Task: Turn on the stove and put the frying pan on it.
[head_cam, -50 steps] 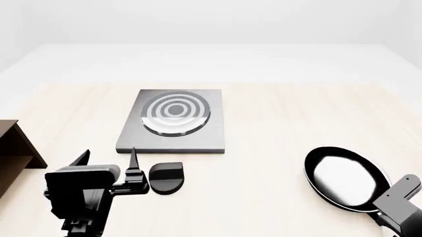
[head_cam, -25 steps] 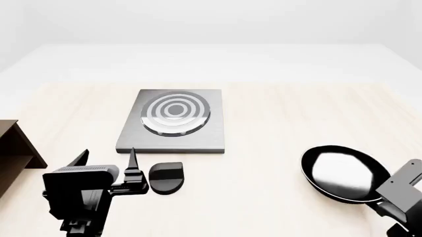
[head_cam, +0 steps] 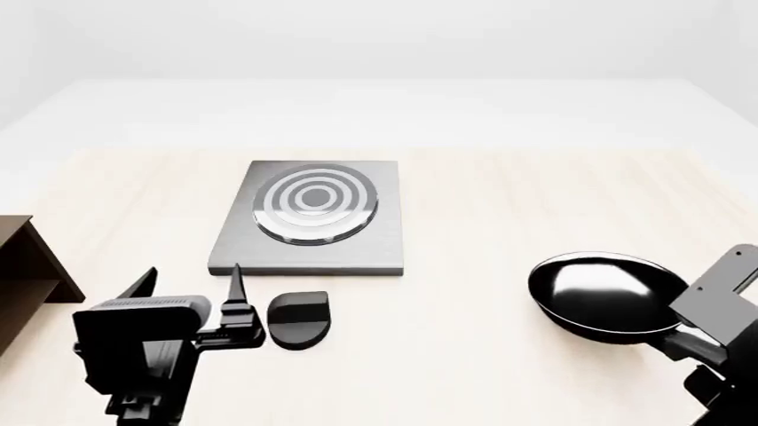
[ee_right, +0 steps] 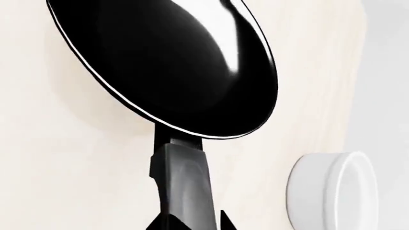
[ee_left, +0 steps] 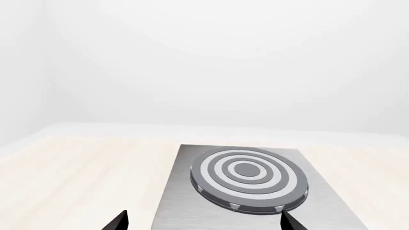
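At the far left of my head view a dark brown shelf [head_cam: 27, 266] juts in from the edge of the pale wooden table [head_cam: 498, 213]. Next comes my left gripper [head_cam: 190, 286], hovering low over the tabletop with its two black fingers spread apart and nothing between them; in the left wrist view only the two fingertips [ee_left: 118, 221] show at the frame's edge, wide apart, pointing at the stove. Just beside that gripper sits the small black knob [head_cam: 297, 319], on the table in front of the slab — close to the near finger, though I cannot tell whether they touch.

Behind the knob lies the stove [head_cam: 312, 218], a flat grey square with its round burner [head_cam: 316, 206] of concentric rings bare on top (the wrist camera sees it head-on, rings clean and nothing resting on them).

Well to the right, apart from the stove, is the frying pan [head_cam: 606, 294], its glossy inside catching a highlight. My right gripper [head_cam: 698, 348] is clamped on the pan's handle [ee_right: 185, 187] — the right wrist view shows the handle running straight back between the jaws. The pan looks lifted and slightly tilted rather than flat on the table. A white bowl [ee_right: 332, 189] shows beside the handle in that same wrist view.
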Controlling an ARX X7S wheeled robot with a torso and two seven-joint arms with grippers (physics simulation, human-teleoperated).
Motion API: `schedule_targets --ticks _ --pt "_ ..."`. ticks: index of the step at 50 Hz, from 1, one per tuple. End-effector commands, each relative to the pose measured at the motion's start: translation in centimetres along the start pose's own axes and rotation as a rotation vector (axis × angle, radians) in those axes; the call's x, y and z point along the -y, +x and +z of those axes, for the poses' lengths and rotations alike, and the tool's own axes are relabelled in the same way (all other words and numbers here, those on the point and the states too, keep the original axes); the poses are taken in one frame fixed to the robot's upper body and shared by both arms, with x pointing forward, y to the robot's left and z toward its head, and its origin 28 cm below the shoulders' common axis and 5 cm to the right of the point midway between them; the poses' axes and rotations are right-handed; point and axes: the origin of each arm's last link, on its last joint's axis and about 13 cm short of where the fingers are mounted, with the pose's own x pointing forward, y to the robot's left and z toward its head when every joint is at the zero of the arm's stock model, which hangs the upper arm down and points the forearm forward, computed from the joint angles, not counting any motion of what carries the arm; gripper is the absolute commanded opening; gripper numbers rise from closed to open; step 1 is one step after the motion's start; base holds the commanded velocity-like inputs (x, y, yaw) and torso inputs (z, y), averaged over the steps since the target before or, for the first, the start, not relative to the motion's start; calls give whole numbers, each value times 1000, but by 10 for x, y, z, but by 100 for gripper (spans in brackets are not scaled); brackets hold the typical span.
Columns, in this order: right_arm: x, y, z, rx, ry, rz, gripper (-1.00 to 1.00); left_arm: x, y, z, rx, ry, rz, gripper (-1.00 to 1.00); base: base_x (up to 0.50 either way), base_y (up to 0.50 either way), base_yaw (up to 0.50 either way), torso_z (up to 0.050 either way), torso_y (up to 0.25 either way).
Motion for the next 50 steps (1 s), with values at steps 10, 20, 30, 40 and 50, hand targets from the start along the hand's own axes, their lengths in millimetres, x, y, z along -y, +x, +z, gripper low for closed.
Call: schedule_targets --ticks 10,20,30,40,50 --pt "32 -29 30 139 -14 -163 -100 -1 0 2 4 -1 2 100 0 0 0 0 1" --pt "38 -38 40 175 -25 -188 -100 -1 0 3 7 -2 3 100 0 0 0 0 1" --pt "45 -46 53 224 -37 -208 -100 -2 0 2 5 -3 7 100 0 0 0 0 1" --pt "49 -47 71 326 -13 -201 -100 -3 0 1 3 -5 11 100 0 0 0 0 2" --pt "57 -48 88 389 -1 -253 -100 -3 0 0 3 -13 12 100 0 0 0 2 1"
